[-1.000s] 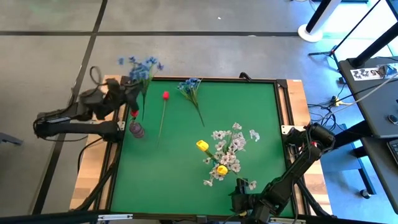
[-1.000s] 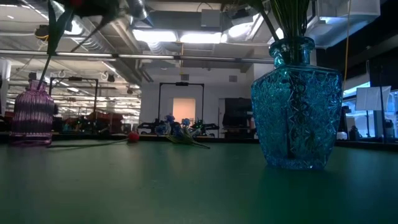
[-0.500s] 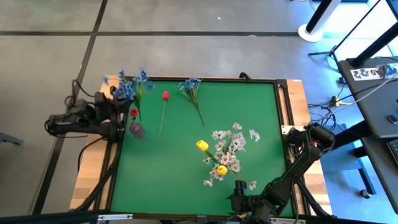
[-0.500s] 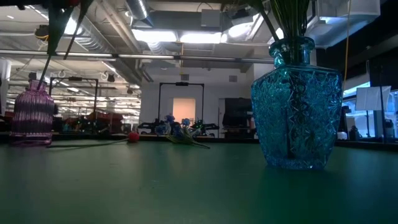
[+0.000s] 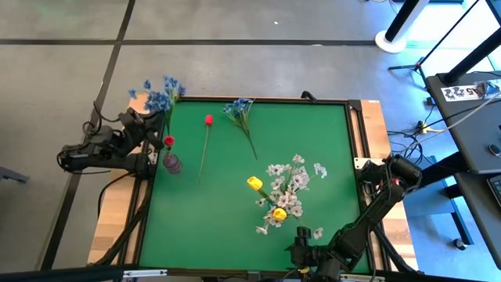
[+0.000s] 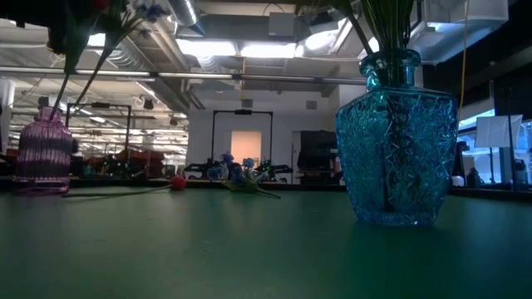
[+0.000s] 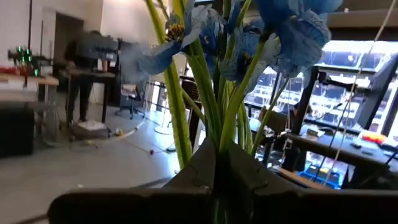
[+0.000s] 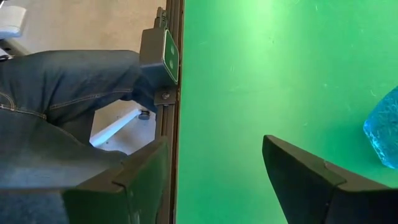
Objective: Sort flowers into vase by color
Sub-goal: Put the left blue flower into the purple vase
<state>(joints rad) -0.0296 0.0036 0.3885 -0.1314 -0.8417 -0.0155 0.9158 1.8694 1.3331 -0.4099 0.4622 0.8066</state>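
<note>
My left gripper (image 5: pixel 153 127) hangs over the table's left edge, shut on a blue-blossom sprig (image 5: pixel 160 94); its stems rise past the fingers in the left wrist view (image 7: pixel 219 180). Beside it a purple vase (image 5: pixel 172 164) holds a red bud (image 5: pixel 168 142). A red tulip (image 5: pixel 208 120) and another blue sprig (image 5: pixel 239 108) lie flat on the green mat. A teal glass vase (image 6: pixel 397 137) holds white sprigs (image 5: pixel 288 186) and yellow buds (image 5: pixel 254 183). My right gripper (image 8: pixel 214 168) stands open near the table's near edge, beside the teal vase (image 8: pixel 385 134). My left gripper pinches the bundled green stems (image 7: pixel 217 134) of the blue sprig between its two fingers, below the blossoms. The sprig is lifted clear of the table, and its blossoms (image 7: pixel 292 37) stand out beyond the fingertips. The lower stems show below the fingers.
The table's wooden frame and dark rail (image 5: pixel 149 196) run along the left side. A person's legs in jeans (image 8: pixel 56 93) are just beyond the table edge near my right gripper. The green mat (image 5: pixel 313 133) lies bare at the far right.
My left gripper has drawn back toward the table's left edge and sunk a little, rolling its wrist, still shut on the blue sprig. The blossoms have swung leftward with it, from over the mat's far left corner to just outside it.
</note>
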